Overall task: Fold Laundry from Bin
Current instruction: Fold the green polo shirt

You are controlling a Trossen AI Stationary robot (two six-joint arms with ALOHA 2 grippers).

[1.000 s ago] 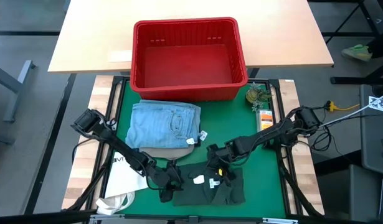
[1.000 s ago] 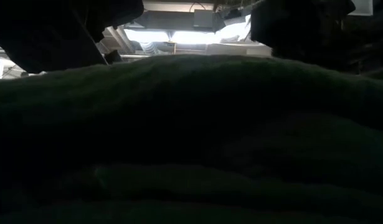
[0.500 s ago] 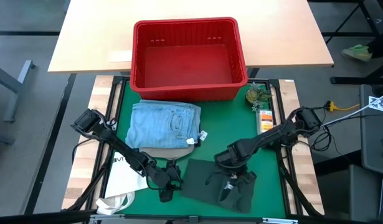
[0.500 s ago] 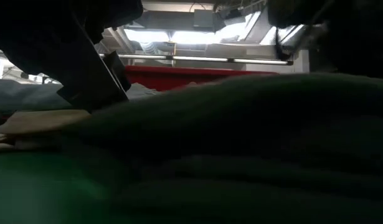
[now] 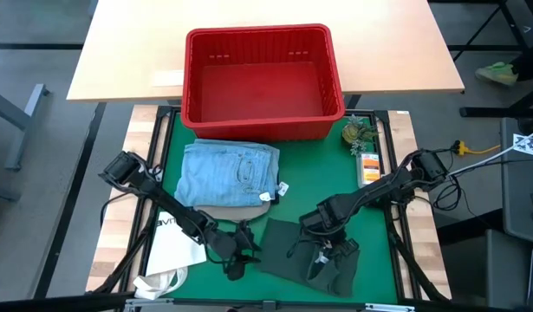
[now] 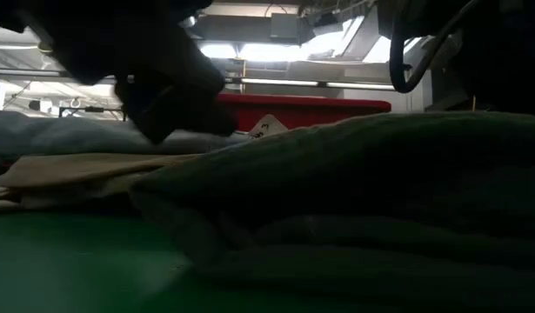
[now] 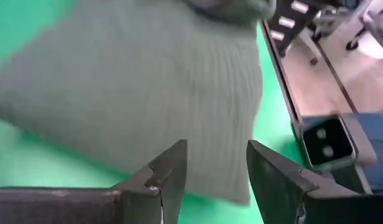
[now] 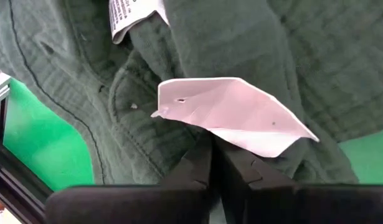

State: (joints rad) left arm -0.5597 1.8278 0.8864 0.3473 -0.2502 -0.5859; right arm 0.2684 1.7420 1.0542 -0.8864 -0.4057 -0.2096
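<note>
- Bin (image 5: 263, 82): red, at the worktop's far edge, empty
- Light blue jeans (image 5: 229, 173): folded, mid-worktop, over a tan piece (image 5: 234, 212); done
- Dark green piece (image 5: 308, 254): near edge, partly folded; in hand
- Right pincer (image 5: 324, 254): together, pinching green cloth
- Left pincer (image 5: 241, 256): apart, beside the cloth's edge, holding nothing

Right gripper (image 5: 322, 256) has dragged the green garment (image 5: 288, 247) rightward, turning it
</note>
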